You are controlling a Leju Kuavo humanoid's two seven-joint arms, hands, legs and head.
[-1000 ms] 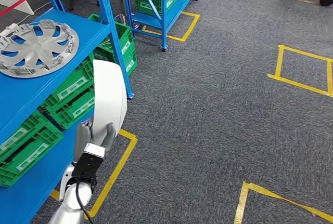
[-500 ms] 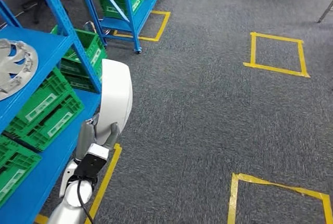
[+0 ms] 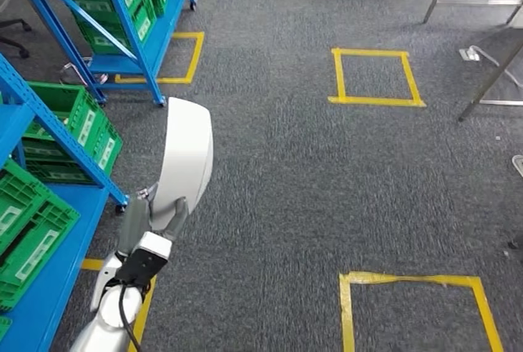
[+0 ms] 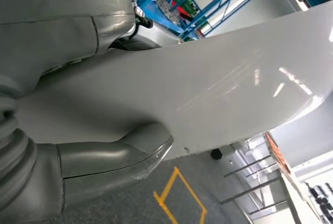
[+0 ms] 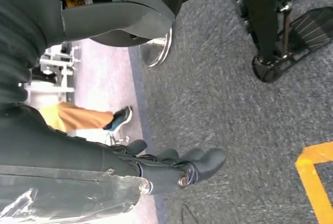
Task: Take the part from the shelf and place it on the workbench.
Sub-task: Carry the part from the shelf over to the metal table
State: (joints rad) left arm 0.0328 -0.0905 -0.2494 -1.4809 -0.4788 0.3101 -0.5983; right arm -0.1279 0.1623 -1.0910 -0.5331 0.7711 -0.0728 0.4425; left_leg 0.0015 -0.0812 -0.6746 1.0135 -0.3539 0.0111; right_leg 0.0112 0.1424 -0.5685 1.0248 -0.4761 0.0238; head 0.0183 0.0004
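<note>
Nearest me, low left in the head view, my left robot hand (image 3: 149,215) grips the white part (image 3: 185,160), a smooth curved panel held upright over the grey carpet (image 3: 290,197), just right of the blue shelf (image 3: 46,287). Left wrist view confirms it: thumb under the panel's edge, other fingers (image 4: 66,24) pressed on its far face, so it's clamped. My right robot hand (image 5: 117,109) hangs over the carpet with nothing in it, dark fingers slightly curled and close together. Green crates (image 3: 31,221) sit on the near shelf at left. Yellow tape square (image 3: 416,307) on the floor near right, another (image 3: 375,77) farther off. Second blue shelf (image 3: 123,21) with green crates far left. Metal table legs (image 3: 487,82) far right; can't see a tabletop.
</note>
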